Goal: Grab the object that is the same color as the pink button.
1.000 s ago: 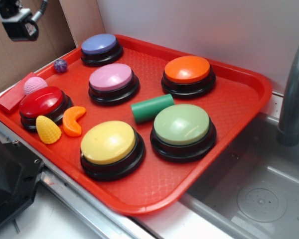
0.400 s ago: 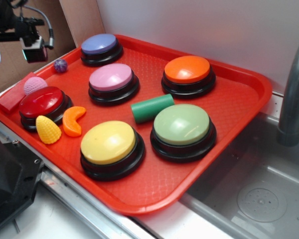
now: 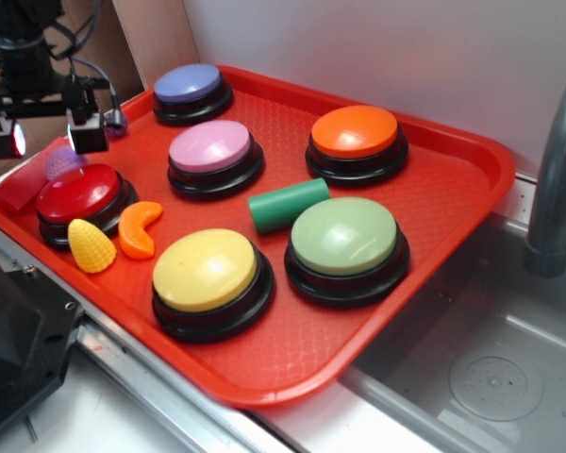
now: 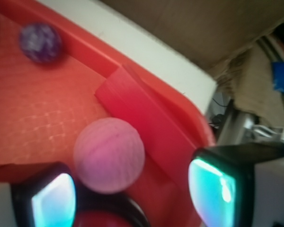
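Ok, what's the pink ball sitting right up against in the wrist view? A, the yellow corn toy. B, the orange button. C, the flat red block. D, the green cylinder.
C: in the wrist view the pink ball lies against the flat red block near the tray edge, with the open gripper framing it.
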Robot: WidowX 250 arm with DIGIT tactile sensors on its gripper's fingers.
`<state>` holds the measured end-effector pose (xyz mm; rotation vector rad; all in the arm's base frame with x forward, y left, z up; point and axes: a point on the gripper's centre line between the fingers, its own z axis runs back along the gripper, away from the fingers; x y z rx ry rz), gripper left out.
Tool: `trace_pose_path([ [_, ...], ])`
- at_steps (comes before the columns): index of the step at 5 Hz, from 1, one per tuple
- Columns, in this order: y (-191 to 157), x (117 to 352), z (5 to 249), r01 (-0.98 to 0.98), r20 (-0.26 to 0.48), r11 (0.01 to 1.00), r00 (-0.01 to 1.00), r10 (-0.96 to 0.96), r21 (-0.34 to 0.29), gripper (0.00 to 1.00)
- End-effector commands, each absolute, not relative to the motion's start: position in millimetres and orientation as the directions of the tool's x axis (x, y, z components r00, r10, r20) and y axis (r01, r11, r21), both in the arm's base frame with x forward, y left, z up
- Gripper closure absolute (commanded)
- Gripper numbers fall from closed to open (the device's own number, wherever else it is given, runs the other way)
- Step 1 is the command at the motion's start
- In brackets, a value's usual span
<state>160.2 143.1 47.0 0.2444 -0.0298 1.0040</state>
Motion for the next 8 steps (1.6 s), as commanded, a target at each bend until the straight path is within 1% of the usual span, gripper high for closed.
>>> trace_pose_path([
  [1,154.3,155.7,36.9,-0.857,0.174,0.496,0.515,0.839,0.143,0.0],
  [2,152.3,158.0,32.4,-0.846,0.169,0.516,0.532,0.83,0.131,0.0],
  [3,151.1,159.1,28.3,-0.847,0.168,0.521,0.532,0.83,0.108,0.87],
  [4,150.5,160.3,33.8,-0.829,0.166,0.554,0.558,0.813,0.073,1.0],
  [5,145.7,164.0,55.5,-0.781,0.193,0.623,0.619,0.761,0.043,1.0],
  [6,137.5,171.3,82.1,-0.703,0.233,0.711,0.693,0.683,0.01,1.0],
  [7,116.4,182.4,102.7,-0.544,0.231,0.838,0.812,0.537,-0.034,1.0],
  [8,71.9,183.4,130.9,-0.317,0.287,0.946,0.902,0.323,-0.068,1.0],
])
